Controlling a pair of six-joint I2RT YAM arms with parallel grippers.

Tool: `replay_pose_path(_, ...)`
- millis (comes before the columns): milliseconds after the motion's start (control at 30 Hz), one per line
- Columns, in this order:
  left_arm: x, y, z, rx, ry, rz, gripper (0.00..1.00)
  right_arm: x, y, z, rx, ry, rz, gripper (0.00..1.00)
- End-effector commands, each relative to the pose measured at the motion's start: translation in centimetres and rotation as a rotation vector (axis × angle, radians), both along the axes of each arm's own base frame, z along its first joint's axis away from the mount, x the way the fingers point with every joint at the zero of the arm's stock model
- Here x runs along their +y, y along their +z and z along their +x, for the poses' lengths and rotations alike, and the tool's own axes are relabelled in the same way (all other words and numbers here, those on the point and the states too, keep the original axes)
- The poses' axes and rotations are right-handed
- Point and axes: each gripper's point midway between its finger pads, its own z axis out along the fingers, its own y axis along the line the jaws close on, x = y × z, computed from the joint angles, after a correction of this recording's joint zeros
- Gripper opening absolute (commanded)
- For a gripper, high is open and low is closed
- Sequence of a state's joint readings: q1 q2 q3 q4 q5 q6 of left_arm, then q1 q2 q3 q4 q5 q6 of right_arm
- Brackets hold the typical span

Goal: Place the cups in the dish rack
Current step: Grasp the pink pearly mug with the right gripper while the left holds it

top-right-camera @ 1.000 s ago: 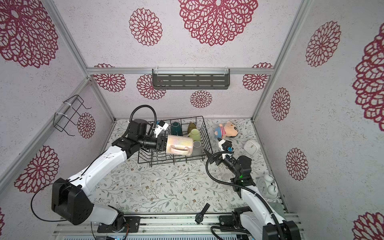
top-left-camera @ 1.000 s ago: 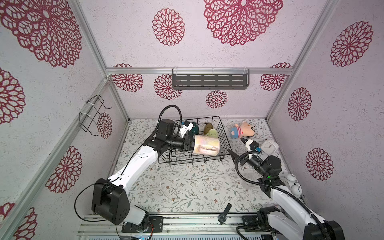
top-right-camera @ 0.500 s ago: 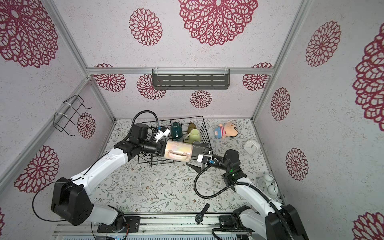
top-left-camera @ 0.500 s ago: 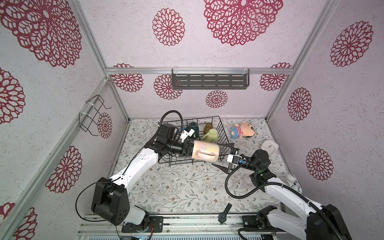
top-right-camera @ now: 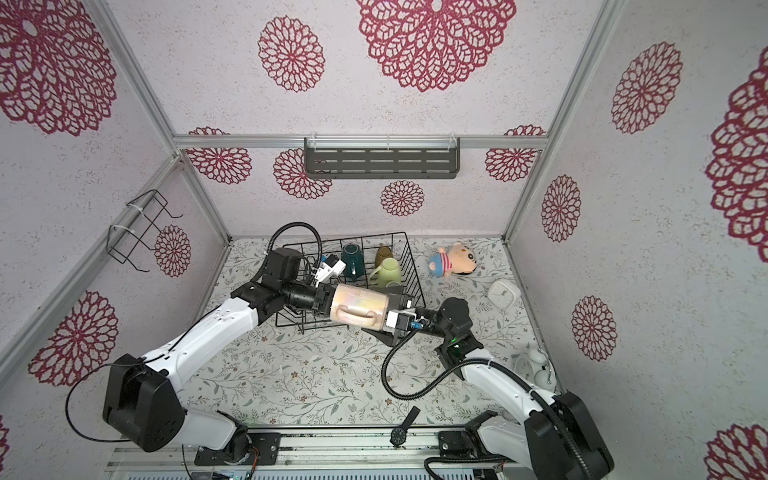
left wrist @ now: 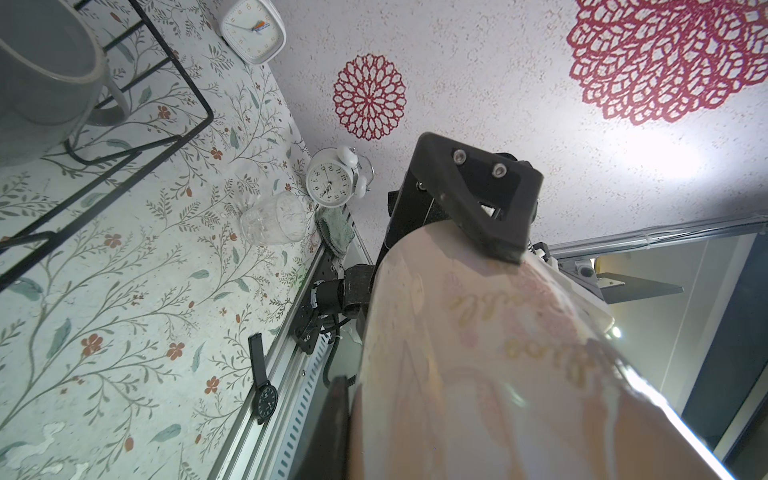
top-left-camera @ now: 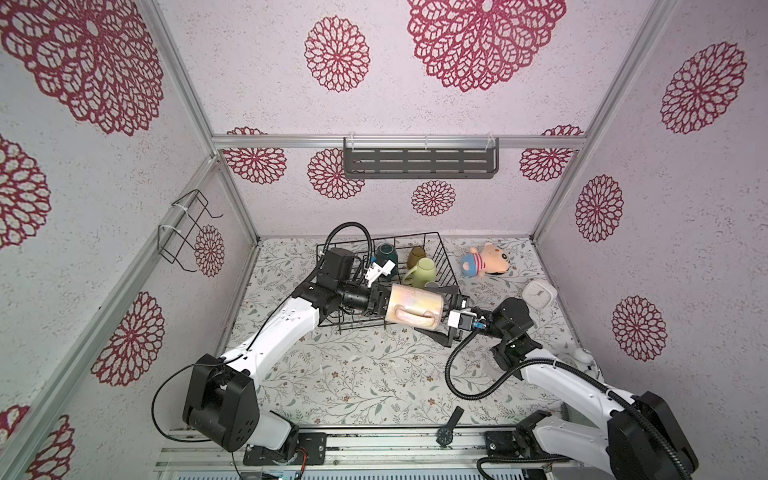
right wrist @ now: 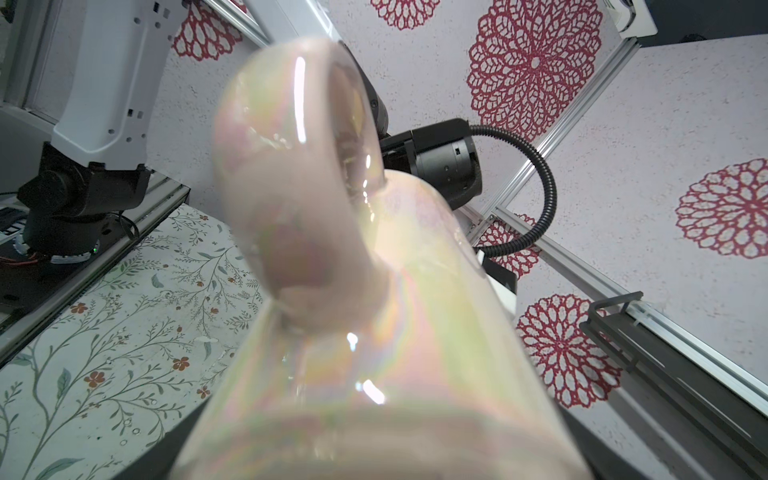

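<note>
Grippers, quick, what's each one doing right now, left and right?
Left gripper: shut on the rim of the pearly pink mug.
Right gripper: open, jaws straddling the mug's other end, not yet closed.

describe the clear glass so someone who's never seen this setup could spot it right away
Start at the dish rack, then cross the flowered table toward the twin-bell alarm clock by the wall. The clear glass stands upright just before that clock, beside a folded green cloth; it is the only see-through vessel outside the rack.
</note>
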State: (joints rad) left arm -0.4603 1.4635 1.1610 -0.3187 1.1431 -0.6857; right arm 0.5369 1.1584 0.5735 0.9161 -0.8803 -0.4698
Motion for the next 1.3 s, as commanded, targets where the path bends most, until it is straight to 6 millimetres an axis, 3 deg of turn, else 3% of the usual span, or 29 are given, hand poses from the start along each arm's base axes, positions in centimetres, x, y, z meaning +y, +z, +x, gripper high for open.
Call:
replay_pose_path(0,-0.2,2.4,-0.9,-0.067,-0.059,-0.080,0.00,0.8,2.0,-1.9,-0.076,0.094,0.025,0.90)
replay_pose_path(133,-0.3,3.1,-0.8,-0.080,-0.054,-0.105,0.00,1.0,1.4,-1.6,-0.077,0.092,0.018,0.88)
replay_pose_path(467,-0.8,1.8,0.0,-0.038,-0.047,-0.099,0.00,1.3,1.7,-1.8,-0.041,0.130,0.022,0.81)
replay_pose_path(833,-1.2,1.9,0.5,-0.032,-0.048,-0.121,0.00,1.5,1.5,-0.3,-0.057,0.056,0.021,0.99)
replay_pose_path(933,-1.5,1.8,0.6,-0.022,-0.052,-0.120,0.00,1.6,1.6,-0.2,-0.055,0.065,0.020,0.99)
replay_pose_path(1167,-1.6,2.2,0.5,-0.035,-0.067,-0.131,0.01,1.9,1.5,-0.4,-0.026,0.101,-0.012,0.94)
replay_pose_path(1267,-1.6,2.1,0.5,-0.028,-0.072,-0.130,0.03,2.0,1.4,-0.2,-0.006,0.094,-0.039,0.86)
